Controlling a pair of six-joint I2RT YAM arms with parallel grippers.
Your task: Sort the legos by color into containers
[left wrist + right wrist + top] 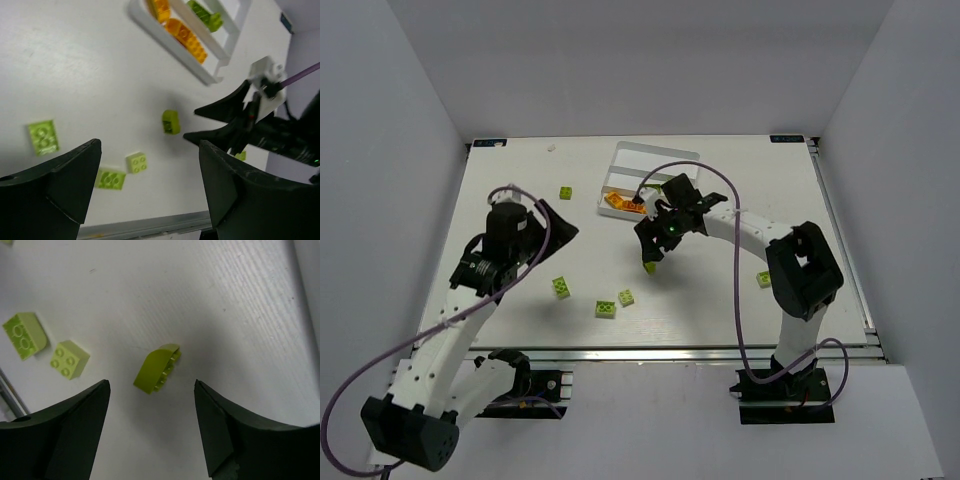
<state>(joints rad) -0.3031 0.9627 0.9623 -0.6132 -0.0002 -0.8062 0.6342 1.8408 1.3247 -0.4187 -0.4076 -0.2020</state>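
Note:
The white tray [655, 158] stands at the back centre, with orange legos [620, 203] in its front slot. In the left wrist view [220, 64] it holds orange legos [183, 33] in one slot and a lime one [205, 14] in the slot beside it. My right gripper [658, 240] is open and hovers over a lime curved lego [650, 266]. In the right wrist view that lego [157, 369] lies on its side just ahead of the open gripper [151, 386], untouched. My left gripper [558, 228] is open and empty above the table's left half; it also shows in its wrist view [150, 146].
Loose lime legos lie at the back left [565, 192], front left [561, 287], front centre [606, 310] [626, 297] and beside the right arm [763, 279]. An aluminium rail [650, 352] runs along the table's front edge. White walls enclose the table.

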